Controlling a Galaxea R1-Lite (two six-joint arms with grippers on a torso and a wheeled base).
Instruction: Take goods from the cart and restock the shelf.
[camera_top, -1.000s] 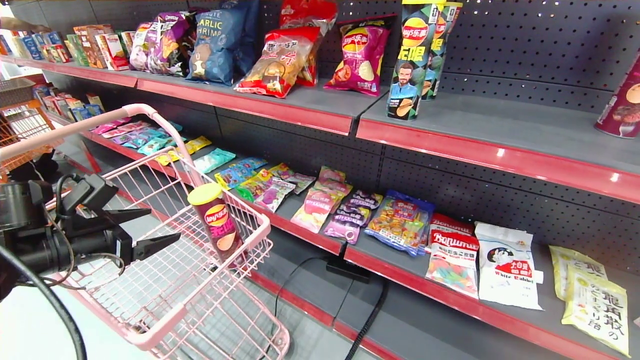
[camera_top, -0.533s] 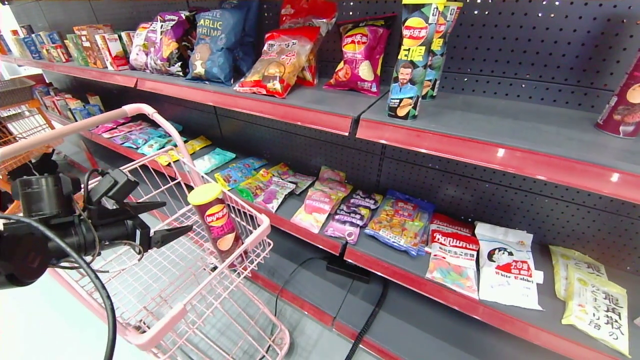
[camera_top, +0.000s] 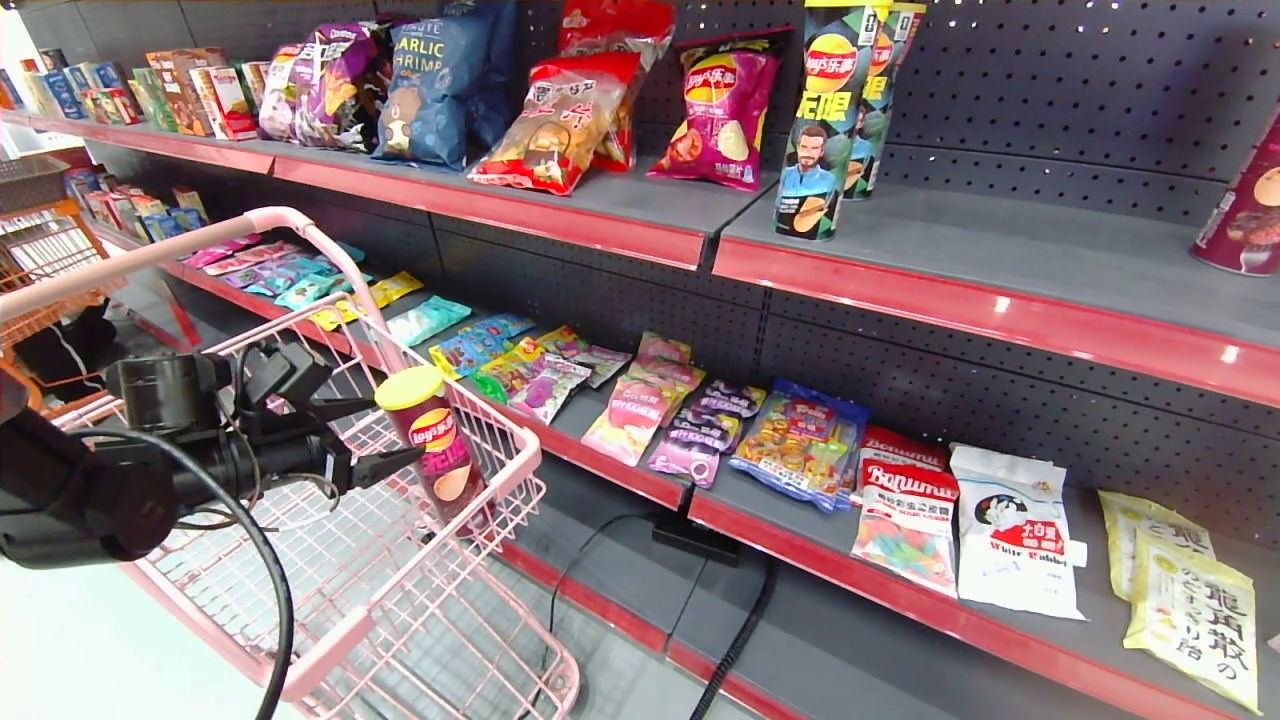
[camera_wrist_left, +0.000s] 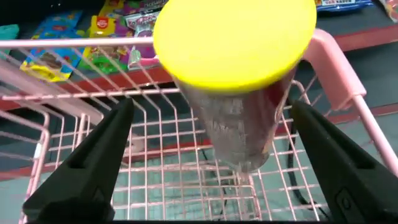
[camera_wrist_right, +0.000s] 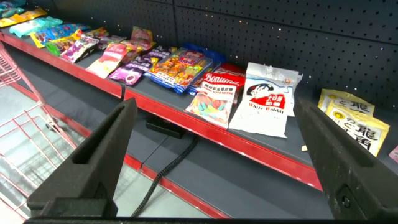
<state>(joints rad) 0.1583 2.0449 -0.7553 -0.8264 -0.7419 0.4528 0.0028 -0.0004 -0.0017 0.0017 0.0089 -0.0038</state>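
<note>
The task's thing we see is a chip can (camera_top: 442, 455): a slim tube with a flat yellow lid, a dark red body and a round yellow-and-red emblem above a printed chip. In the left wrist view the chip can (camera_wrist_left: 239, 118) has a shiny side under the lid. It stands inside the pink wire cart (camera_top: 490, 412), in the corner of the cart nearest the shelf (camera_top: 1000, 250), and it tilts a little against the cart's wire wall below the rim (camera_wrist_left: 336, 56).

The left gripper (camera_top: 400, 430) hangs inside the cart at the height of the can's upper half. Its fingers (camera_wrist_left: 87, 162) are spread wide, one on each side of the can, and in the left wrist view a gap shows on both sides, so they hold nothing. The right gripper (camera_wrist_right: 214, 102) is outside the cart, pointing toward the lower shelf's candy bags (camera_wrist_right: 214, 102), its fingers (camera_wrist_right: 93, 155) also wide and holding nothing.

A second ago the left gripper was farther back over the middle of the cart, with its tips well short of the can. Half a second ago it was closer, the tips just beside the can. Now the tips flank the can. The can has kept its place in the cart's corner, and the head view has not shifted
</note>
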